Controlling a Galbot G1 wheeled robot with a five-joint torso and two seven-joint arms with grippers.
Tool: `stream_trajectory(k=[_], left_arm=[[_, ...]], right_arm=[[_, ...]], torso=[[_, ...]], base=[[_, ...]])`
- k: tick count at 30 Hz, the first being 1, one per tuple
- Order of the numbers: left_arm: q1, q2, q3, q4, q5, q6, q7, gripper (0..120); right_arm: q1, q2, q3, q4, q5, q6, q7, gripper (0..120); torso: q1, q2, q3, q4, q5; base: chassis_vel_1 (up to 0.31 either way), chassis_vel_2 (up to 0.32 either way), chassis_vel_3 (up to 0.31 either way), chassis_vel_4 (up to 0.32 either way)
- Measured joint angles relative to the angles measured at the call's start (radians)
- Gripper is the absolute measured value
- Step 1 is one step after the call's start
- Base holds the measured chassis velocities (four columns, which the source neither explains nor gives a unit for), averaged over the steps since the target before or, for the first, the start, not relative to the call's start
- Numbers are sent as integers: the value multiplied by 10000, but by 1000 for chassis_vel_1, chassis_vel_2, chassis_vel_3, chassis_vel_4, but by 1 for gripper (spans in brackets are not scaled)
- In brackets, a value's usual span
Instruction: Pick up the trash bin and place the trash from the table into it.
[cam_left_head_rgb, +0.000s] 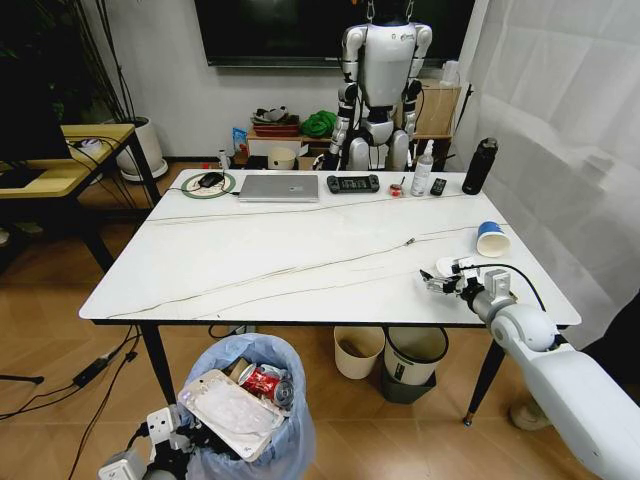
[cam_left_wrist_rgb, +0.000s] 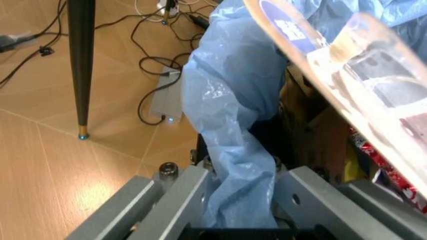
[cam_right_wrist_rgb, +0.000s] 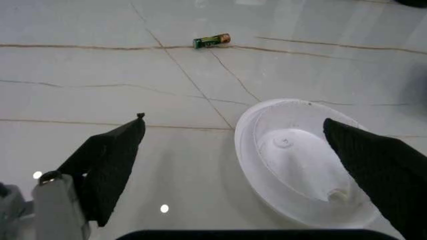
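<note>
Straddling white lid (cam_right_wrist_rgb: 303, 165): right gripper (cam_right_wrist_rgb: 233, 150)

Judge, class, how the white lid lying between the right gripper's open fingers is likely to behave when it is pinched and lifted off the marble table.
The white lid looks like thin, shallow plastic, so it is probably very light and may flex when the right gripper pinches it. Lying flat on the glossy table, it may skid sideways rather than lift cleanly. Being round, it could roll if dropped on edge.

Head high; wrists close, downward
</note>
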Motion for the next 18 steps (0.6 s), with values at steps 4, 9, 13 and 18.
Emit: stream_trajectory(k=[4,9,13,18], left_arm=[[12,-10,0,-1,6,-13,1,0],[14,-16,-17,-22,7,-21,5,0],[15,-18,-33,-26,7,-25,6,0],[26,-14,-69,-26,2,-37,15,0]], right_arm=[[69,17,-42,-104,0,7,0,85],[58,10,-114,-187,-1,18,0,63],[60,-13,-176,-198,-21,18,0,52],[93,-32,-284,-214,-72,20,0,33]], torso=[[0,0,-1,0,0],[0,0,-1,-1,0],[0,0,-1,-1,0],[0,0,-1,-1,0]], base=[[0,0,0,0],[0,0,0,0],[0,0,0,0],[0,0,0,0]])
